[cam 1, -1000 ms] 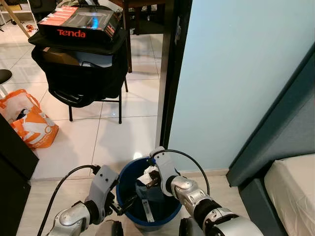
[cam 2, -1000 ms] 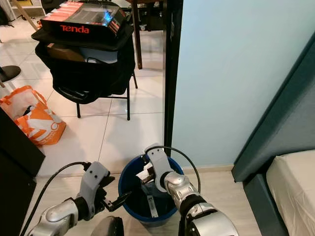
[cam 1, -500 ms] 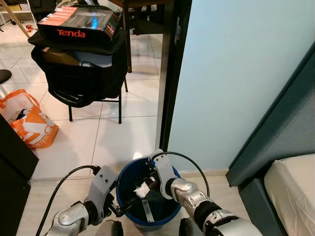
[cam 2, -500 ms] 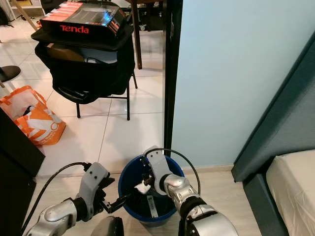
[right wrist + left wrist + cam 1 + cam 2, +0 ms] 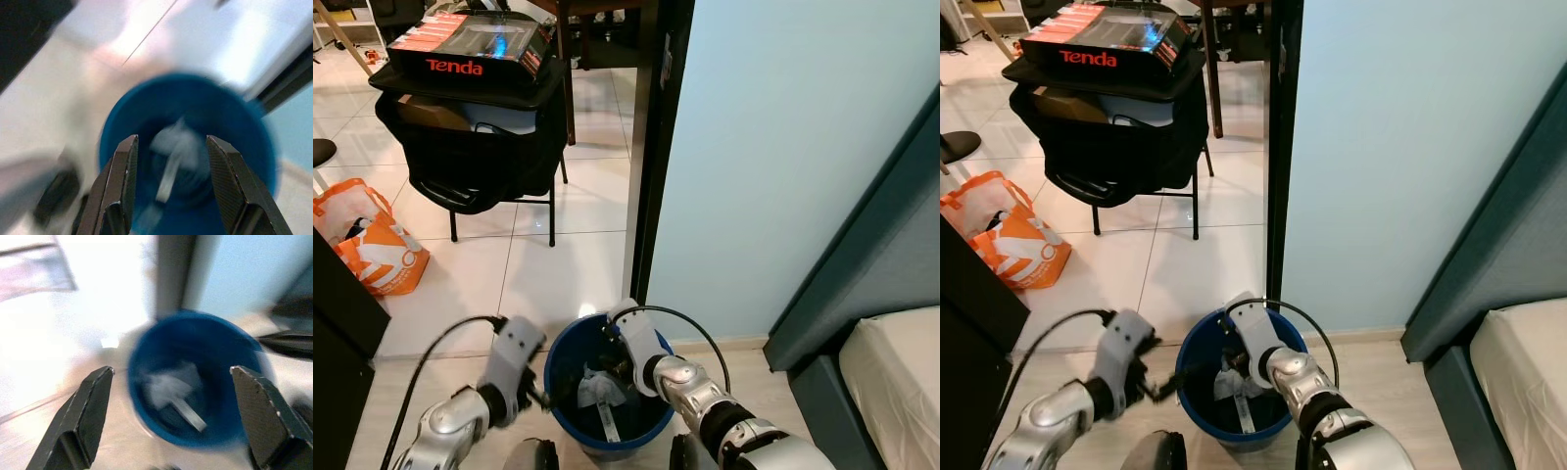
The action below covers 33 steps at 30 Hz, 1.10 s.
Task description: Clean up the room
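Already down in the blue bin: crumpled white paper, lying on the bottom beside a pale flat strip. Probably very light, soft and crushable, not fragile; best pinched at a raised fold if ever picked again, though nothing about it asks for that now. Right gripper hanging over the bin mouth, fingers apart and empty, paper visible between them below. Left gripper spread wide, empty, just outside the bin's left rim, aimed into it; wrist pictures blurred. Bin standing on pale wood floor against a light blue wall, next to a dark door frame. Glossy white tiles beyond, likely slippery. Further off: black chair carrying a Tenda box, orange bag on the tiles, bed corner at right.
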Motion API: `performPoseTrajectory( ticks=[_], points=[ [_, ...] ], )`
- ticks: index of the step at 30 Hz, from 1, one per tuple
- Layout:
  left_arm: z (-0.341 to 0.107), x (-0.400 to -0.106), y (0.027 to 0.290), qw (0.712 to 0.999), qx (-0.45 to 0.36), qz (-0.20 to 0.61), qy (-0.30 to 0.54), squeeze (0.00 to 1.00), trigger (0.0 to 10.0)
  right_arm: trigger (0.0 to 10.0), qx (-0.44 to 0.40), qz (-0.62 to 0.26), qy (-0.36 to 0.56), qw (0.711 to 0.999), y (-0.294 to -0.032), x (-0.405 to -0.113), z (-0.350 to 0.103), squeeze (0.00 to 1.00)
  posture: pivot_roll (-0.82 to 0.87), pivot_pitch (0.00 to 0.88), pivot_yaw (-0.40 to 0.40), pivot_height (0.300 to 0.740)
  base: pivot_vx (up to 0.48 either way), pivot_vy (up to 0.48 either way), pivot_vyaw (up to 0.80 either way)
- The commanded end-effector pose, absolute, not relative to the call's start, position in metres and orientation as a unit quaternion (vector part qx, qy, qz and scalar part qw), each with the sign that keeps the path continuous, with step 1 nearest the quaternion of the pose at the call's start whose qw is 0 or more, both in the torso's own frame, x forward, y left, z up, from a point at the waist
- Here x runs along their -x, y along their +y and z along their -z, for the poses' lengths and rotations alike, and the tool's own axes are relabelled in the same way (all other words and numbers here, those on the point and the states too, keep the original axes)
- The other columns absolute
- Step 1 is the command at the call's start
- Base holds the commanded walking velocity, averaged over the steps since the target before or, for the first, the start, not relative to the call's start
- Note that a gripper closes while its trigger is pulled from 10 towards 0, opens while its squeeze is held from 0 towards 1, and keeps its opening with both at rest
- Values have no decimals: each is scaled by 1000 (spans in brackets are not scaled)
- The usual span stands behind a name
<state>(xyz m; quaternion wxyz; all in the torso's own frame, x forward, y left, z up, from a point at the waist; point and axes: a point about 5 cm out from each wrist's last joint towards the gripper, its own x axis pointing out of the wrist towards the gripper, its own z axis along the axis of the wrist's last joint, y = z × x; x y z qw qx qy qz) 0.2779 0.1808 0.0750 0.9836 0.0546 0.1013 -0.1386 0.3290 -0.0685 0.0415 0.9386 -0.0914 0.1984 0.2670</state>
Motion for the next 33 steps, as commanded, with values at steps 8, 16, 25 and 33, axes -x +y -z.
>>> performPoseTrajectory(
  ticks=[8, 16, 25, 33],
  points=[
    [-36, -269, 194, 980, -69, -69, 172, 0, 10000, 10000, 63, -197, 165, 964, -87, -320, -33, 0, 41, 66, -8, 610, 0, 0, 0],
    [-36, -275, 176, 984, -54, -70, 156, 0, 10000, 10000, 39, -167, 168, 971, -95, -324, -35, 0, 27, 35, -22, 610, 0, 0, 0],
    [-39, -277, 181, 983, -95, -73, 136, 0, 10000, 10000, 68, -185, 170, 965, -96, -326, -36, 0, 48, 43, -71, 610, 0, 0, 0],
    [-40, -271, 185, 984, -117, -39, 127, 0, 10000, 10000, 68, -190, 178, 963, -97, -324, -33, 0, 59, 52, -85, 610, 0, 0, 0]
  ],
)
